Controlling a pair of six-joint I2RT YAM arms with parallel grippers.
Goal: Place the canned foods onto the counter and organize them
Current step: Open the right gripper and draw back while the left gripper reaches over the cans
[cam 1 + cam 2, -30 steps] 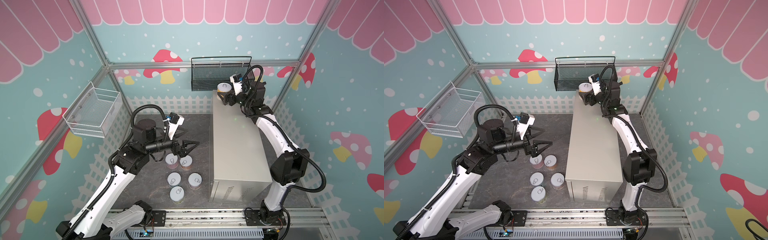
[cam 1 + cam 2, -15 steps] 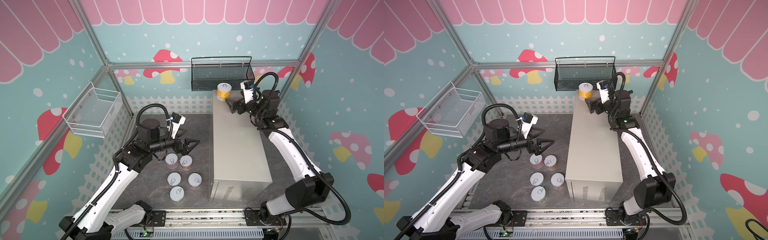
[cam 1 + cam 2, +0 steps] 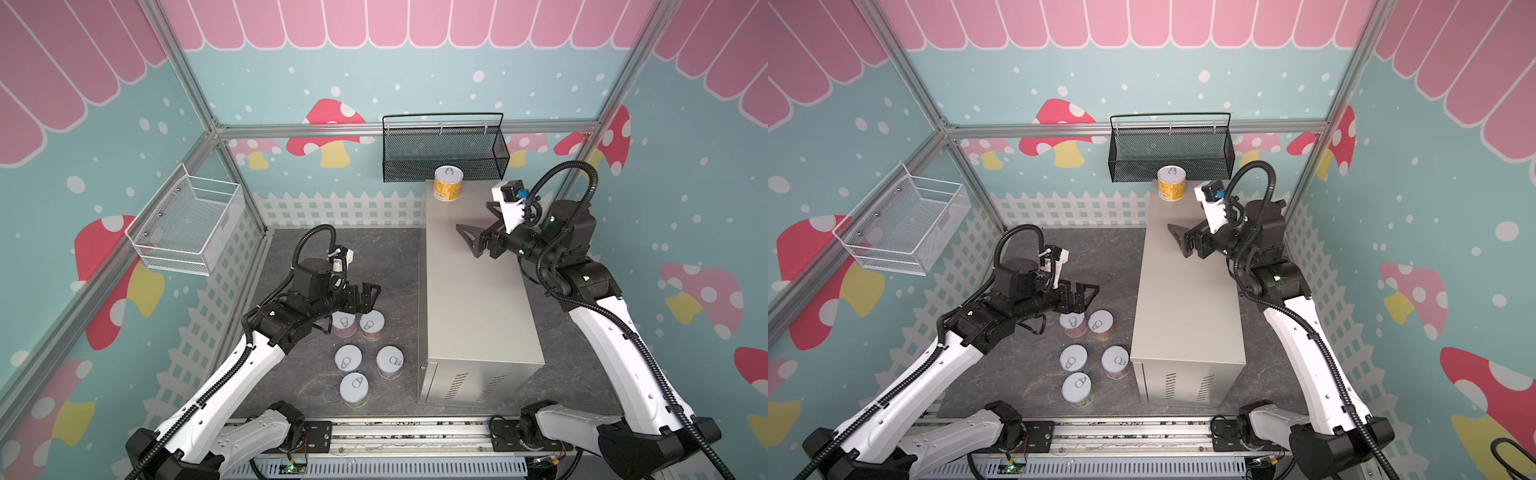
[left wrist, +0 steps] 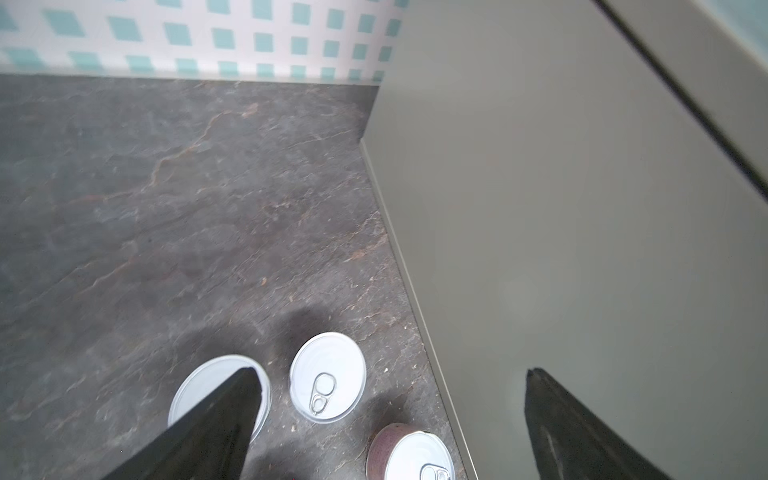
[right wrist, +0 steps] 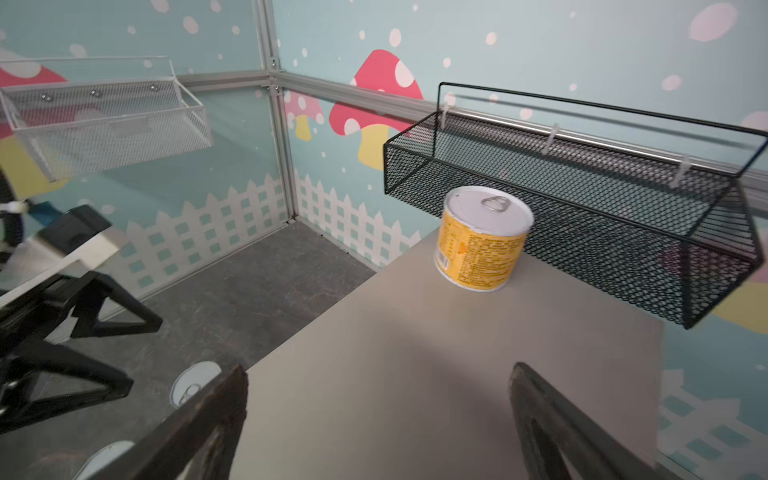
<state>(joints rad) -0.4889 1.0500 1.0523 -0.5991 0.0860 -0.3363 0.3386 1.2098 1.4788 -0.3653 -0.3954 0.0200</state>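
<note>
left gripper (image 3: 371,297) wide apart, empty, above floor cans (image 3: 348,359) | right gripper (image 3: 473,216) wide apart, empty, over counter (image 3: 473,316) | yellow can (image 3: 448,185) stands at counter's far end | tip: drop straight around one can, miss its neighbours

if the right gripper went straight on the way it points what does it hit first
Probably the yellow can on the counter, ahead of the open right gripper, though it might pass above.

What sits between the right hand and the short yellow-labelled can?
Nothing: only bare top of the tall beige-grey metal cabinet lies between the open right hand and the yellow-labelled can, per the right wrist view.
</note>
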